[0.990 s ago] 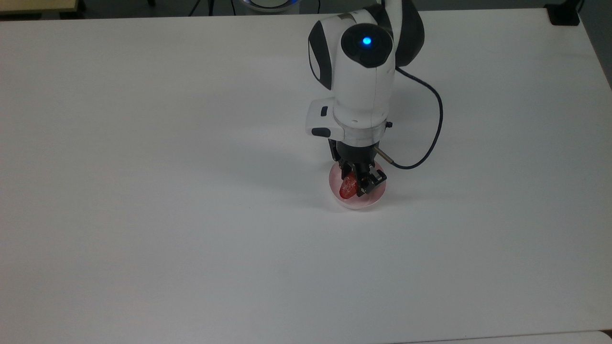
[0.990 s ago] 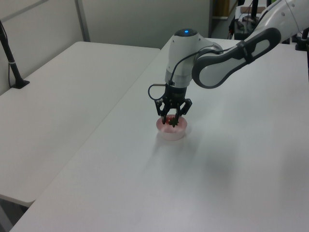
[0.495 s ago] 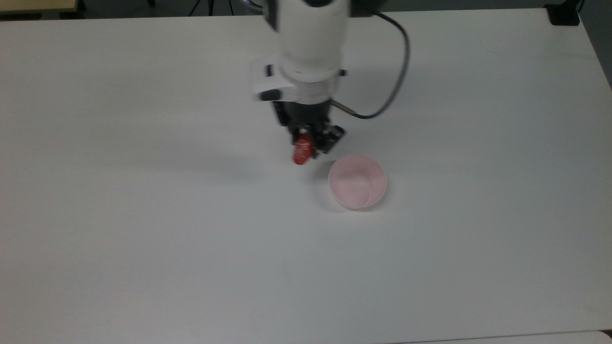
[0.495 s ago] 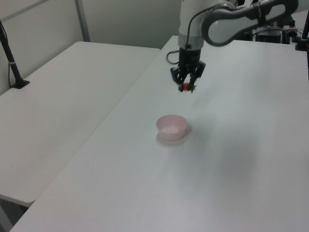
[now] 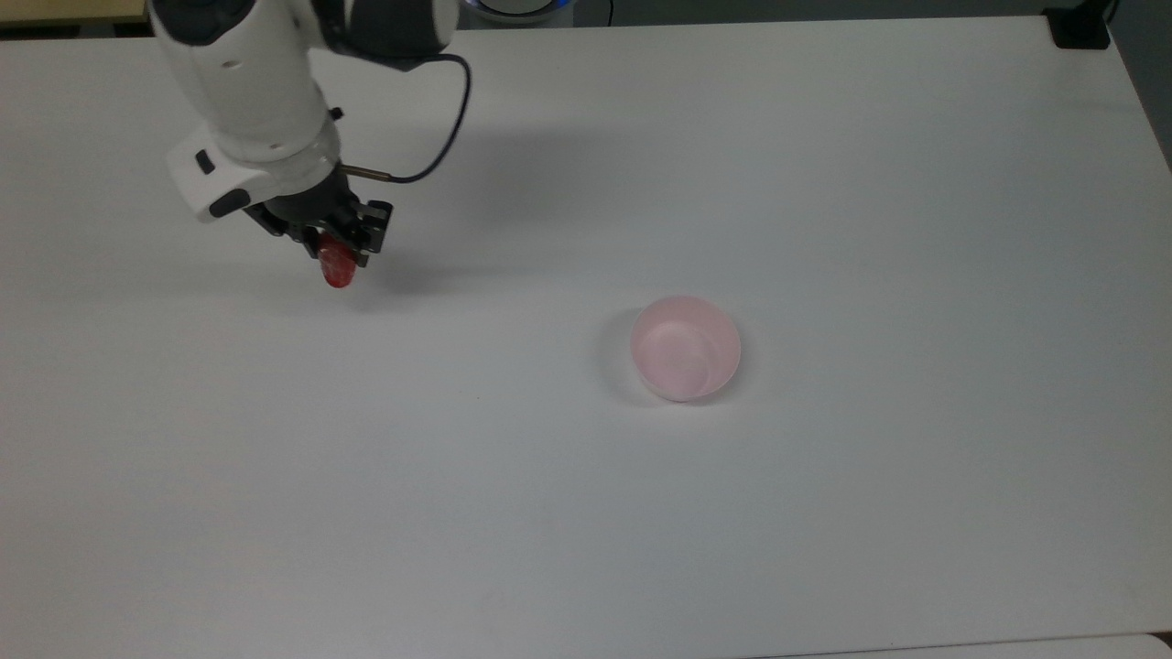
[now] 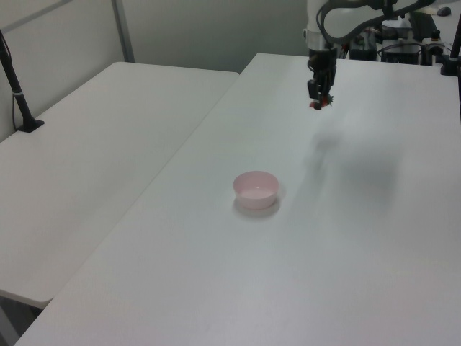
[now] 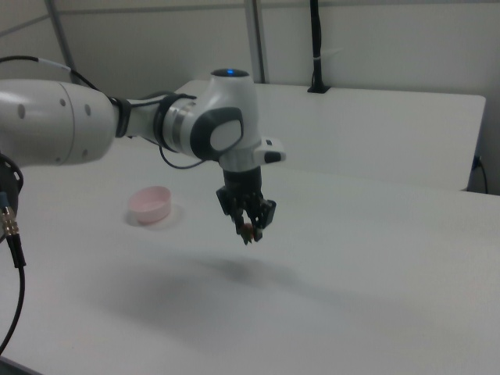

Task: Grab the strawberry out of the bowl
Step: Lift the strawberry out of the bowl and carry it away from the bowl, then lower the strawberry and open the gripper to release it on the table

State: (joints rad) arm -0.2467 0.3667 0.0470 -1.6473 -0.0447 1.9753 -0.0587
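Observation:
The pale pink bowl [image 5: 685, 349] stands empty on the white table [image 5: 824, 183]; it also shows in the left view [image 6: 256, 189] and the right view [image 7: 149, 204]. My gripper [image 5: 335, 256] hangs well above the table, far toward the top view's left of the bowl, shut on the red strawberry [image 5: 338, 269]. The strawberry pokes out below the black fingers. In the left view the gripper [image 6: 318, 100] is far behind the bowl with the strawberry [image 6: 316, 105] a small red spot. In the right view the gripper [image 7: 248, 229] holds the strawberry [image 7: 247, 229] high over its own shadow.
A black cable [image 5: 439, 137] loops from the wrist. A second white table [image 6: 94, 158] adjoins at the left view's left, with a black post [image 6: 16, 86] on it. A dark clamp [image 5: 1080, 27] sits at the top view's upper right corner.
The gripper lifted the strawberry out of the bowl and carried it up and far toward the top view's left. The bowl stayed in place, now empty.

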